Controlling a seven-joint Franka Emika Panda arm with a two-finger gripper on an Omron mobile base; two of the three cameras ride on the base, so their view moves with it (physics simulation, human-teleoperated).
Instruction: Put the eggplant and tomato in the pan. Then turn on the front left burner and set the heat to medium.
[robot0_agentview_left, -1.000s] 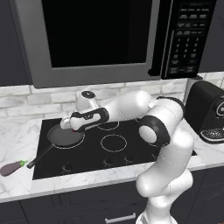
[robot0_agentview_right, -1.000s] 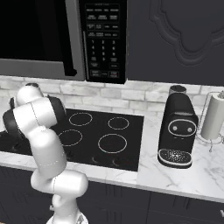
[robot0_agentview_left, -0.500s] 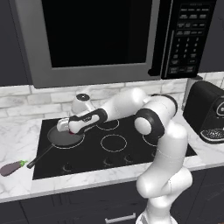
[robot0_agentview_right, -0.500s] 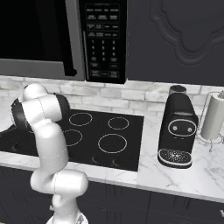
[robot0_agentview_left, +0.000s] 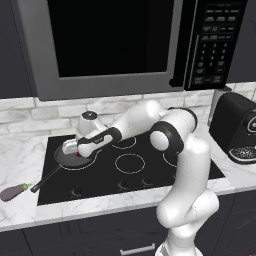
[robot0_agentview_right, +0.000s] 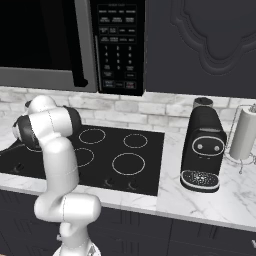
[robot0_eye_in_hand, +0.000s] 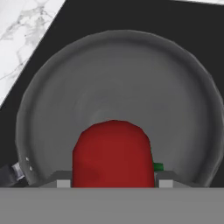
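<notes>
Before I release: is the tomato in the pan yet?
Not resting in it: the tomato sits between the jaws, over the pan; contact cannot be told.

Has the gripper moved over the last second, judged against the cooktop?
Yes. In the left base view the gripper, holding the tomato, has shifted left and slightly down across the cooktop, over the pan.

I see a matt grey metal pan (robot0_eye_in_hand: 118, 78), a smooth red tomato (robot0_eye_in_hand: 113, 154) with a dull sheen, a glossy black glass cooktop (robot0_agentview_left: 150, 172), veined polished marble counter (robot0_agentview_right: 220, 195), and a shiny white plastic arm (robot0_agentview_left: 190, 165).
</notes>
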